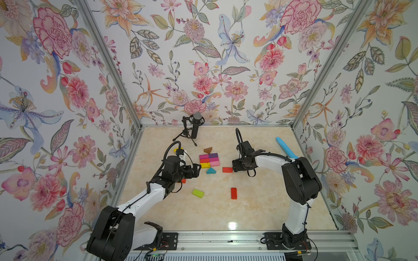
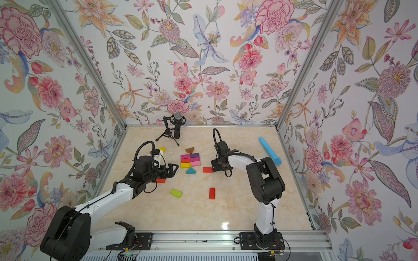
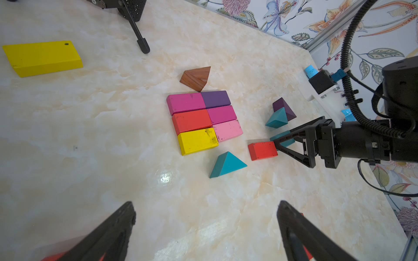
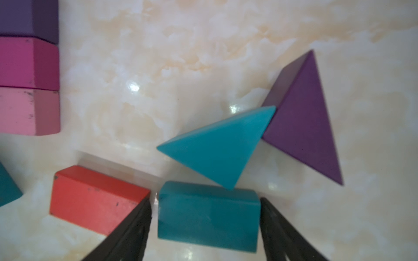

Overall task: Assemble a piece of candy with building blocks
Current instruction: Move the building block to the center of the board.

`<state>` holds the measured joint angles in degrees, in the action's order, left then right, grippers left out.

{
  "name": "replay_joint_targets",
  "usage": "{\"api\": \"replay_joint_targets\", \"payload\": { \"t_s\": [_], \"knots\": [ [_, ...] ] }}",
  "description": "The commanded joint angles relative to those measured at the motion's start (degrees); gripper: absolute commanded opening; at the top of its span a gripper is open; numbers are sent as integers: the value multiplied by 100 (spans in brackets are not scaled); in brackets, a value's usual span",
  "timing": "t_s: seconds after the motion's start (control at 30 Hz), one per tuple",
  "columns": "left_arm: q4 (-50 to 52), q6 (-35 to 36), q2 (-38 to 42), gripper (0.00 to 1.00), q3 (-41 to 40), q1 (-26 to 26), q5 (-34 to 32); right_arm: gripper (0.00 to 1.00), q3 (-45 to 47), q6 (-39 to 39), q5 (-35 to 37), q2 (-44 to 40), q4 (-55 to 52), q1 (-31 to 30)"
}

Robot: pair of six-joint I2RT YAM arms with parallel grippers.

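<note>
Six bricks lie packed in a grid (image 1: 209, 160), magenta, purple, red, pink and yellow, with a brown triangle (image 1: 207, 150) at its far end and a teal triangle (image 1: 210, 171) at its near end. My right gripper (image 4: 205, 200) is low on the table, its jaws straddling a teal brick (image 4: 208, 217) with a thin gap on one side. A red brick (image 4: 95, 198) lies against the outside of one finger. A second teal triangle (image 4: 221, 144) and a purple triangle (image 4: 303, 119) lie just beyond. My left gripper (image 3: 205, 203) hovers wide open and empty, left of the grid.
Loose bricks: green (image 1: 198, 193) and red (image 1: 233, 193) in front, yellow (image 3: 43, 57) at the back left, another red (image 1: 183, 180) under my left arm. A black microphone on a tripod (image 1: 195, 126) stands at the back. A light-blue stick (image 1: 286, 148) lies at the back right.
</note>
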<state>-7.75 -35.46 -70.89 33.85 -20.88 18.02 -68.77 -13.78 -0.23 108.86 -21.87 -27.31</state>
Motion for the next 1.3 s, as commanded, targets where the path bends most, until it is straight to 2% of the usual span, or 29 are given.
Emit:
{"api": "replay_joint_targets", "payload": {
  "t_s": [0.0,0.2,0.3,0.43,0.7,0.77,0.83,0.9,0.97,1.1,1.27],
  "knots": [
    [70,135,145,99,-23,109,61,76,284,-137,-64,-613,-255,-17],
    [287,282,229,99,-118,212,7,79,1364,-474,-307,-2007,-426,-372],
    [364,335,245,99,-187,314,43,80,1698,-763,-493,-2215,-511,-846],
    [457,333,363,99,-227,365,34,80,1873,-1164,-317,-2054,-445,-1528],
    [475,286,568,99,-313,361,-1,76,1727,-1296,-60,-1356,-344,-2051],
    [459,268,599,99,-343,378,-10,72,1730,-1311,46,-1317,-420,-2119],
    [450,263,591,99,-345,393,13,61,1751,-1314,149,-1294,-496,-2174],
    [456,268,575,99,-335,392,26,44,1793,-1344,211,-1280,-546,-2200],
    [458,268,577,99,-321,401,35,34,1874,-1347,262,-1295,-546,-2194],
    [450,259,561,99,-291,408,43,31,2015,-1279,327,-1498,-434,-1866],
    [288,186,496,99,-279,410,103,31,2059,-970,260,-2063,-125,-793]
  ]
}}
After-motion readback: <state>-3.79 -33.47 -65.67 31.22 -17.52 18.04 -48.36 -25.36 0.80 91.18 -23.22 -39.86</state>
